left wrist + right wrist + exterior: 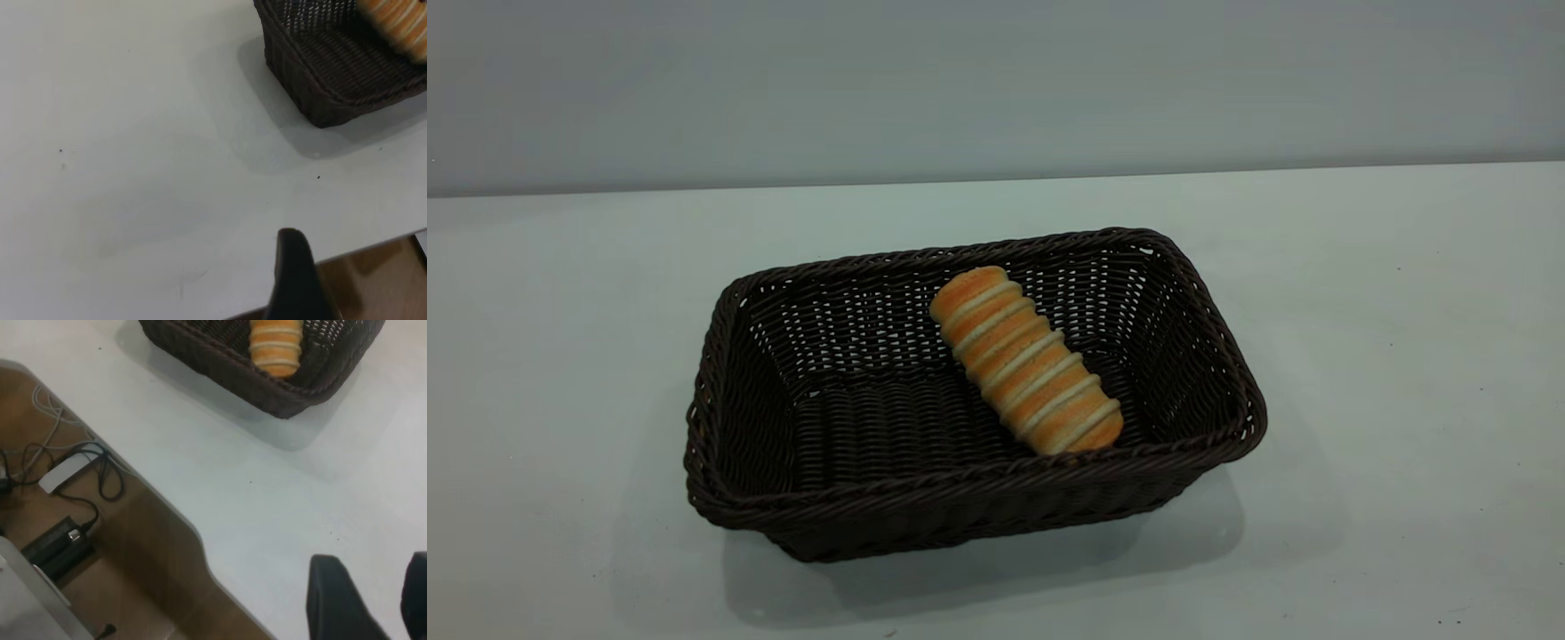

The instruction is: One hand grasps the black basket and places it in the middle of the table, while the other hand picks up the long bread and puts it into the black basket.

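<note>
Starting at the fingers: the right gripper [363,600] shows two dark fingertips at the bottom right of its wrist view with a clear strip of white table between them, so they're apart and holding nothing. The left gripper [297,280] is only one dark finger poking up at the bottom of its wrist view, so honestly I can't tell if it's spread or closed. Both are hanging over bare tabletop near the table [1405,356] edge, well apart from the goods.

Moving outward: the black basket [978,498] sits roughly in the centre of the exterior frame, flat on the table, and the long bread [1024,360] is already lying inside it, angled from upper left to lower right and looks like it's leaning up against the back wall. So to me the job looks basically done.

Handling-wise, my guess: the bread looks soft and light, so it would squash if pinched hard; grab it across the middle, square to its length, gently. The basket looks stiff but light, and the open weave plus braided rim gives good bite. I'd pinch the rim on a short side, though it may tip or swing if lifted from one edge.

In the right wrist view, cables and a power brick sit on the floor at the left.
</note>
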